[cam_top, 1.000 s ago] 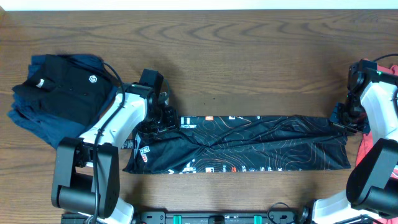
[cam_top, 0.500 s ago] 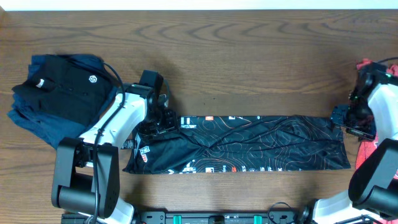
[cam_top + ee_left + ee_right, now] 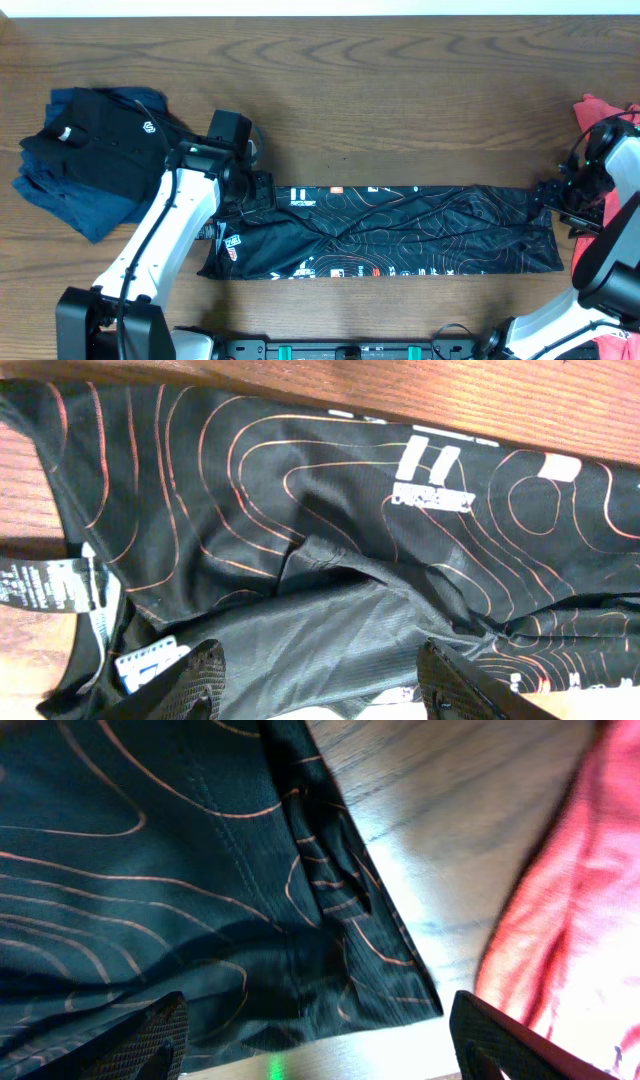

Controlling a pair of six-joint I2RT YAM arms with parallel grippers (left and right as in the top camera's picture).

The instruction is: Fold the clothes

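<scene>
Between both grippers | jersey [image 3: 390, 232] lay as flat strip, long axis L-R | L gripper [image 3: 256, 190] at its L end, fingers apart, empty | R gripper [image 3: 553, 196] at R end, spread, empty | each arm nearest own end

One jersey [image 3: 420, 230]; one polo [image 3: 105, 145]; one shirt [image 3: 590, 105]

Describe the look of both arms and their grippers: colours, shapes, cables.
The left arm and right arm have smooth white shells with black joints. A thin black cable runs along the left arm. The left gripper and right gripper each have two matte black fingers.
</scene>
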